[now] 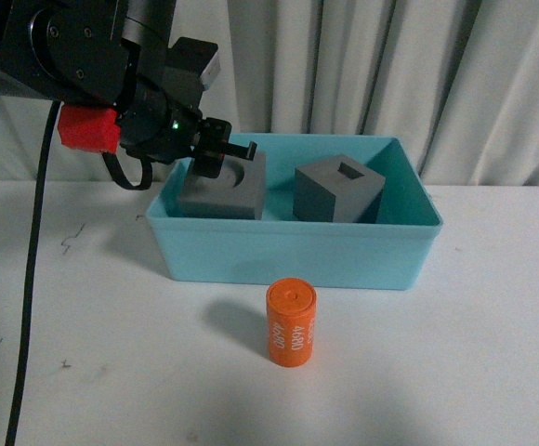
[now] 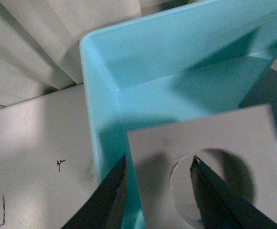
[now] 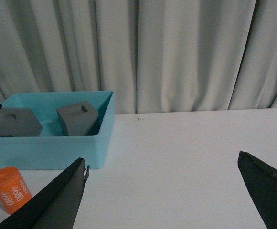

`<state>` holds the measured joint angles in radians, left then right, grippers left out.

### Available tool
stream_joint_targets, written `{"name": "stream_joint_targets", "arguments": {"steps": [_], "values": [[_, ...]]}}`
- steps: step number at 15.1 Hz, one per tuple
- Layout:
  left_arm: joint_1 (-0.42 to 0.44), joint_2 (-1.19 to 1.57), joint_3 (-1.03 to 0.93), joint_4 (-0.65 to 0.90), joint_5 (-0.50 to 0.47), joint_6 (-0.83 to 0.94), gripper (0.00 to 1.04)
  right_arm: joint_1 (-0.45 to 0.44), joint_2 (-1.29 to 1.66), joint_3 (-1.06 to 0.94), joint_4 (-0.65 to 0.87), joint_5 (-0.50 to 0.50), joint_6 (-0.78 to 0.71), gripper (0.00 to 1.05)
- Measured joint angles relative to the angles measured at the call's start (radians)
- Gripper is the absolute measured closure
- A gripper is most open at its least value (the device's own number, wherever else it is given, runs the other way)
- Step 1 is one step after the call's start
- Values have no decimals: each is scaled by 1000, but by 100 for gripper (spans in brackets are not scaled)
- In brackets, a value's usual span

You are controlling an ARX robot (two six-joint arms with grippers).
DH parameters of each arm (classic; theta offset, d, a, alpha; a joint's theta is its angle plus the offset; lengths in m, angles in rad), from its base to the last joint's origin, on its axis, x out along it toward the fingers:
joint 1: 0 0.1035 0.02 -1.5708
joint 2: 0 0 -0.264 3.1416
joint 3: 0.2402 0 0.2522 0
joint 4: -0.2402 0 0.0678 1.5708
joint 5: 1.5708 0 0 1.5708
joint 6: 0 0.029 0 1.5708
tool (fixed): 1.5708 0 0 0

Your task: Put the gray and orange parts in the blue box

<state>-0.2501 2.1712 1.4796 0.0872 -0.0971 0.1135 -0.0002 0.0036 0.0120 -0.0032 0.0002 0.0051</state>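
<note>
Left fingers (image 2: 111, 195): stood a little apart, straddling one wall of the round cube (image 2: 210, 138); one was in its round recess, the other in the slot between the cube and the box (image 2: 100, 95) wall. They seemed clear of the cube on both sides, though the close view left contact unsure.
Right fingers (image 3: 62, 195): spread wide and empty, high over bare tabletop (image 3: 176, 143).
Round cube: inside the box, directly under the left fingers.
Square cube (image 1: 336, 193): also in the box, beside the round cube and apart from it, away from the left fingers.
Cylinder (image 1: 291, 325): upright on the tabletop just outside the box's front wall; well apart from the left fingers and the right fingers.
Handling: the cylinder looked light and stiff. Its smooth curved side could slip or roll, so a hold across the middle of its height, pads on opposite sides, would suit it best.
Edges: the rimmed front wall stood between the cylinder and the box floor, so the cylinder would need lifting over it. The outer left finger had little room beside the wall, so a straight rise looked safest.
Open room: bare floor showed between the cubes and past the square cube; the tabletop below the right fingers was open.
</note>
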Motion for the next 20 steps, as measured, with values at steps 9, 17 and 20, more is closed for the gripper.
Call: {"name": "stream_joint_targets", "arguments": {"steps": [9, 17, 20], "values": [[139, -479, -336, -34, 285, -214, 7, 0, 0, 0, 0, 0, 0, 6], [730, -1480, -1350, 455, 601, -134, 53, 0, 0, 0, 1, -1, 0, 6], [591, -1642, -1403, 352, 439, -131, 89, 0, 0, 0, 0, 0, 0, 6]]}}
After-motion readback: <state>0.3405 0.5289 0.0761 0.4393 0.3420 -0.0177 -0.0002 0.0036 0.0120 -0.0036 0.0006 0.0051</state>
